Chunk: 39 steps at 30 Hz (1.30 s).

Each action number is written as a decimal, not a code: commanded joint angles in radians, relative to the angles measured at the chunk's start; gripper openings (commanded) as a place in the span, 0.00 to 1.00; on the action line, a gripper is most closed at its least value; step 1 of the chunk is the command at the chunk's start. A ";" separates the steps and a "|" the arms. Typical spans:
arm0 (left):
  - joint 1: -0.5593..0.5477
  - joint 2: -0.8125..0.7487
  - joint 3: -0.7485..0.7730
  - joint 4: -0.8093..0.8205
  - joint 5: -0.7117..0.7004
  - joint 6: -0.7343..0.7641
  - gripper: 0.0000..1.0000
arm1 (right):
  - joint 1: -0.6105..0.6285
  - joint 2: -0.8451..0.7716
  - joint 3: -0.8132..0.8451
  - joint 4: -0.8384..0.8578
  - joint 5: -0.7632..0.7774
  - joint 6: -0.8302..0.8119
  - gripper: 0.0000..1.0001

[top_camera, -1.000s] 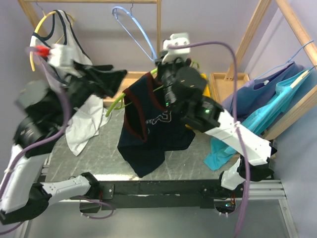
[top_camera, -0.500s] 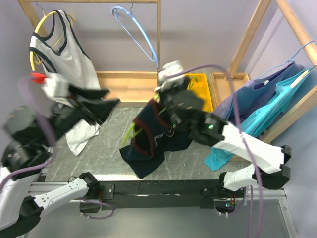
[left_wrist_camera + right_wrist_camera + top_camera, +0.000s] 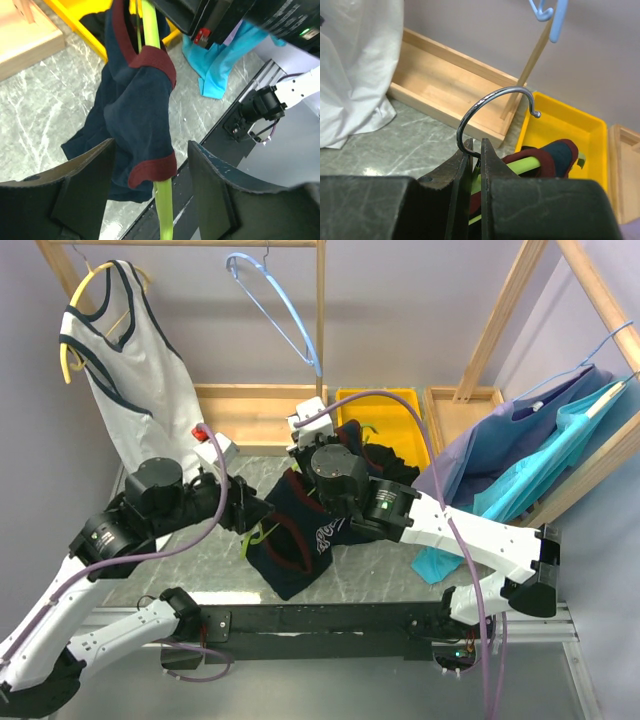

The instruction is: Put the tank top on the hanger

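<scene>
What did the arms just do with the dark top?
The right hand, shut on the hanger, lowered it and the tank top toward the table. The left hand swung in, open around the hanger's end. The white top and blue hanger stayed hanging.

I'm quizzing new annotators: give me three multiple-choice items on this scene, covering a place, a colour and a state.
1. Where is the white tank top with navy trim? A) on the table B) hung at back left C) in a bin
2. Trim colour on the dark navy tank top? A) white B) yellow C) dark red
3. The right claw is: A) shut on the metal hook of the thin lime-green curved hanger B) open over the table C) shut on a blue hanger
Answers: 1 B, the top external view shows it there; 2 C, red bands edge its openings; 3 A, its fingers pinch the hook's stem.
</scene>
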 commanded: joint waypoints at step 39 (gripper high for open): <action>-0.080 -0.355 -0.456 0.463 -0.287 -0.113 0.01 | 0.009 0.038 0.220 -0.045 -0.064 0.040 0.70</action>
